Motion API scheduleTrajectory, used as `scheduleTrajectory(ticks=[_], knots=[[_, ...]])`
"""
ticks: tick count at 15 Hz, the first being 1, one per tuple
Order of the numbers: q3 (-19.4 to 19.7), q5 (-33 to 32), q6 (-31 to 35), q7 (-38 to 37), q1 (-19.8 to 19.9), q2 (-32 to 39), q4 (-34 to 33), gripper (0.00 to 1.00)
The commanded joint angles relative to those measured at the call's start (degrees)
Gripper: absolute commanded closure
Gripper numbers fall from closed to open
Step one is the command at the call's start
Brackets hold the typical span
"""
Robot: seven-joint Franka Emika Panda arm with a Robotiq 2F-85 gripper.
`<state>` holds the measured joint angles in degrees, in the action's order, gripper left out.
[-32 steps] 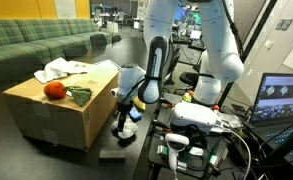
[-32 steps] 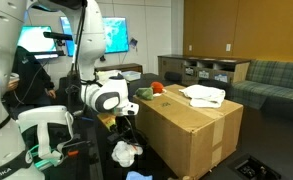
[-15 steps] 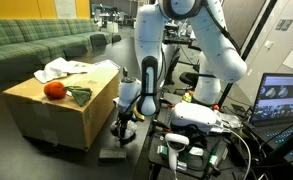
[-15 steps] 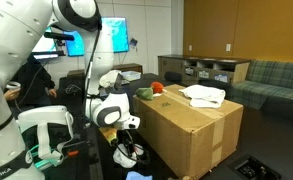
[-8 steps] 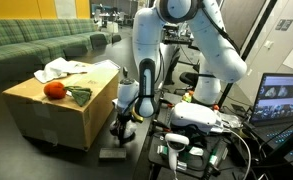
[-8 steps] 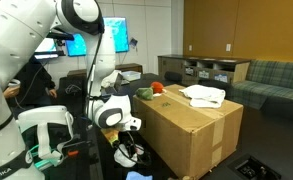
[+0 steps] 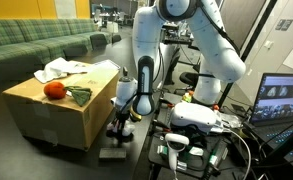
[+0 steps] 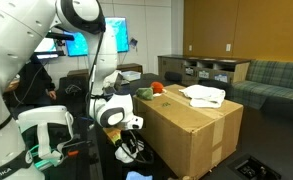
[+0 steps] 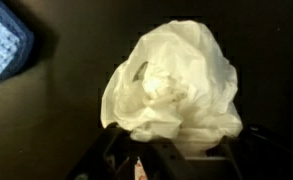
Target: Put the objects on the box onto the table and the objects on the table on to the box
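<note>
Ball [image 7: 53,90], green cloth [image 7: 79,96], white cloth [image 7: 64,69] atop carton [image 7: 71,122]

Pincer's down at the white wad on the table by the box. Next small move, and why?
Probably close the pincer fully on the white plastic wad before lifting. It sits low at the black table beside the box. The wad fills the wrist view just ahead of it, but a firm grip isn't evident.
</note>
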<state>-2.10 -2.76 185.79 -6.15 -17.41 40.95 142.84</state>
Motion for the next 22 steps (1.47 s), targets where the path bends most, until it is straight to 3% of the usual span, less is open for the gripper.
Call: scheduleTrajectory(ticks=[1, 7, 17, 22], knots=[[-1.7, 0.7, -2.7, 2.1, 1.9, -3.3, 1.0, 0.99], [-3.4, 0.4, -11.7, 2.3, 3.2, -11.5, 2.8, 0.97], [-5.5, -0.2, -38.3, 1.2, 3.9, -32.4, 4.9, 0.97], [-5.2, -3.1, -46.5, -2.1, 4.4, -41.9, 4.7, 0.97]])
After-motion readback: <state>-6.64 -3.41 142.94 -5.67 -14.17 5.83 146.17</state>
